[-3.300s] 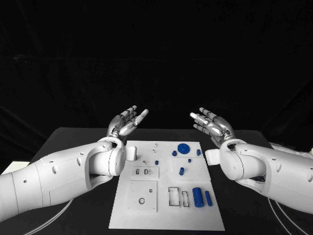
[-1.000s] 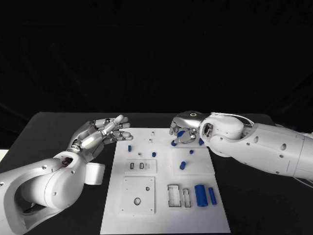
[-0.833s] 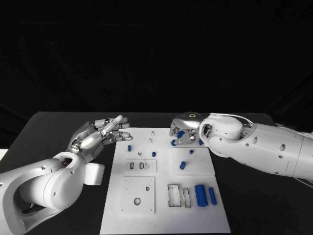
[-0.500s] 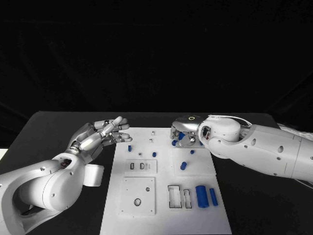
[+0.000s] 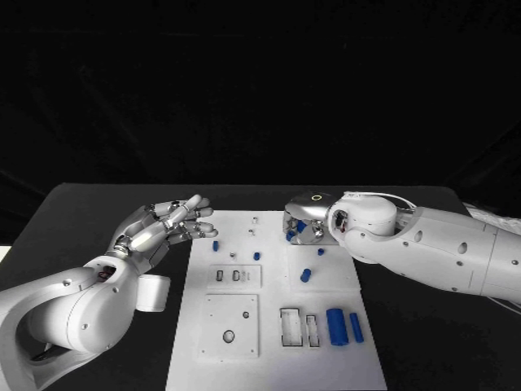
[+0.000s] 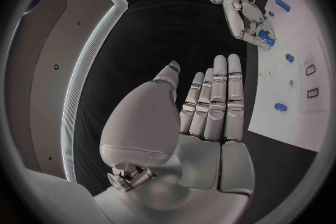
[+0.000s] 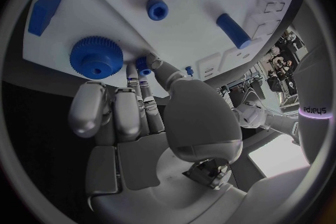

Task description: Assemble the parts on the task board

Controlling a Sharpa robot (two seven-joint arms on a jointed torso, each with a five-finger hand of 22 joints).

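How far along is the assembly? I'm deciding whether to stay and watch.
Little looks assembled yet: two blue cylinders and the blue gear lie on the task board. In hand: the right hand touches a small blue part, grip unclear; the left hand hovers open. Nearly everything is left.

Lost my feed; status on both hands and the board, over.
Left hand open, raised beside the task board. Right hand down at the blue gear, fingertips on a small blue part; grip unclear. Nothing in the way.

Parts [image 5: 335, 315] lie on the task board [image 5: 273, 362], between both arms.
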